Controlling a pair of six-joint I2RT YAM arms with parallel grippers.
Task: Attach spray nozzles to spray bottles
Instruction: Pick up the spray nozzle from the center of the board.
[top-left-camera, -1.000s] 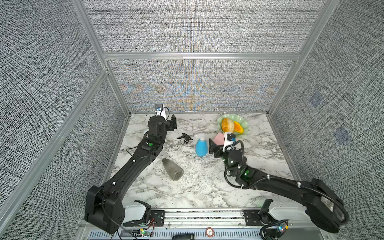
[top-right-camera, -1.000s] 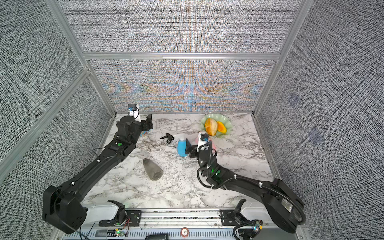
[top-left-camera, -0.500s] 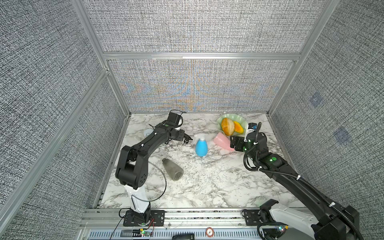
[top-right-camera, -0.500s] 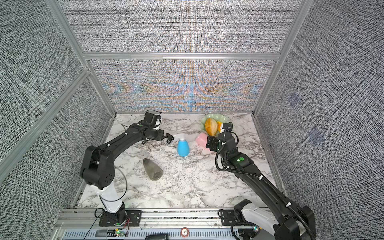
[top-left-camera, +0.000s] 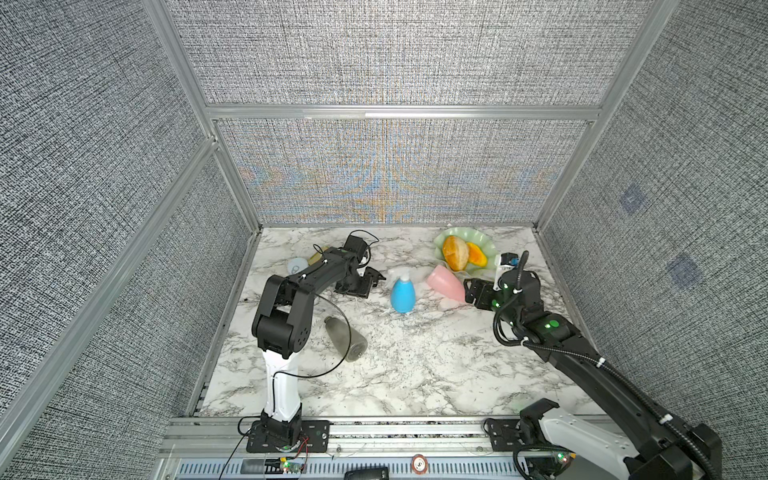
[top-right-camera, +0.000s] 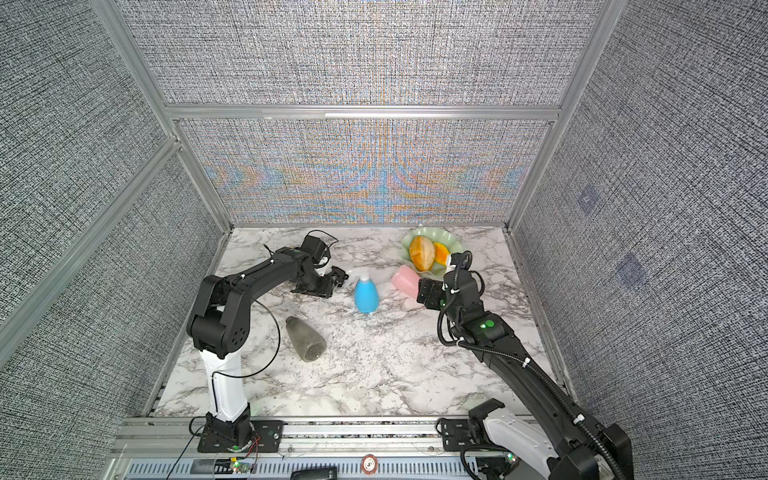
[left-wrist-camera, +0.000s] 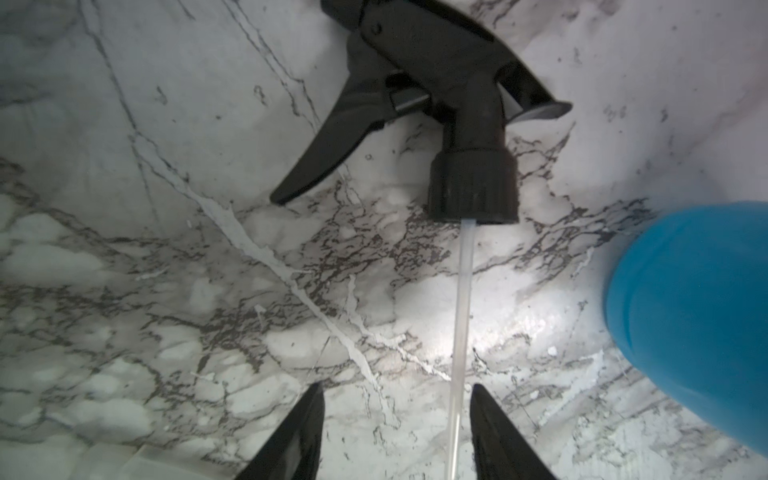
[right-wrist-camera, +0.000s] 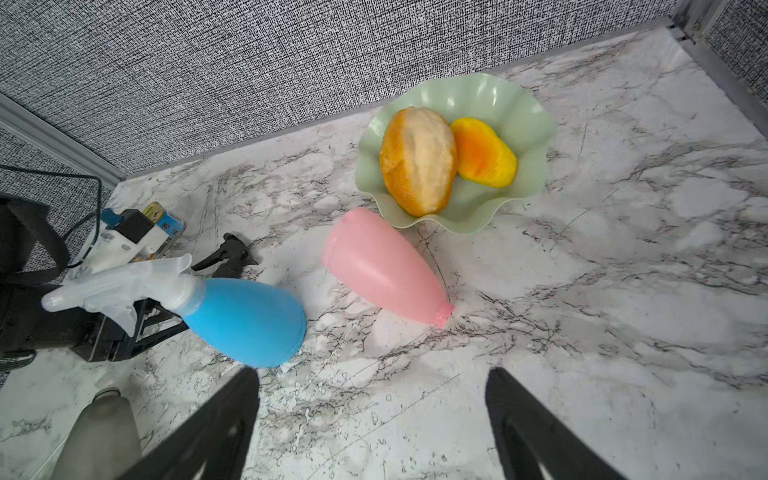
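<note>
Marble table (top-left-camera: 415, 374) — blue bottle (top-left-camera: 402, 295), pink bottle (top-left-camera: 446, 283), grey bottle (top-left-camera: 345, 340), black nozzle (left-wrist-camera: 473, 183), green dish (right-wrist-camera: 536, 137).

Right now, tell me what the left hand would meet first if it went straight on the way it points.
The black spray nozzle: its dip tube lies between the open fingers of the left hand, and its screw collar sits dead ahead. The blue bottle stands off to one side, probably clear.

- A robot lab test cell: grey woven-fabric wall panels (top-left-camera: 374, 54) set in bare aluminium framing (top-left-camera: 399, 113).
- White marble-patterned worktop (top-left-camera: 415, 374); black jointed robot arms (top-left-camera: 286, 299) bolted to a slotted metal rail (top-left-camera: 415, 430).
</note>
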